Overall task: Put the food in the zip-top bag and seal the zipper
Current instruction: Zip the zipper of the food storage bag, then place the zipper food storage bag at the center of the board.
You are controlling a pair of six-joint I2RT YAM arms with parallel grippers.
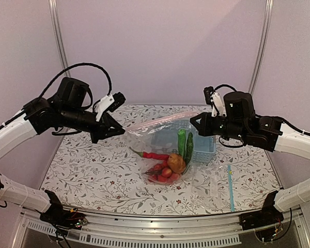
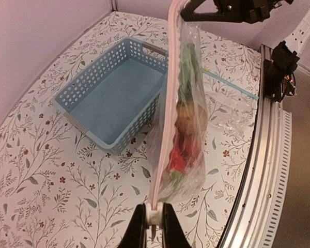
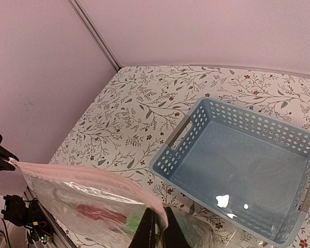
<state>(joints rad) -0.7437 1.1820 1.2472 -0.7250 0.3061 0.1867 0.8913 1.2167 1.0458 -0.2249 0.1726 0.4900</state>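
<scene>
Left tool (image 1: 119, 129), at nine o'clock, is clamping one end of the zipper (image 1: 157, 121). The zip-top bag (image 1: 144, 144) is hanging at centre over the counter (image 1: 88, 173), the food (image 1: 170, 164) already inside. Right tool (image 1: 194, 122), at three o'clock, is clamping the other end. Sealing probably remains; closure unclear

You are working in a robot test cell, a lab rig rather than a home. Plain pale panel walls (image 1: 160, 51) stand framed by aluminium posts (image 1: 57, 36). A slotted metal rail (image 1: 160, 231) runs along the near edge, with exposed wiring (image 1: 68, 219) at the corners. Only the floral tablecloth (image 1: 88, 170) looks domestic.
</scene>
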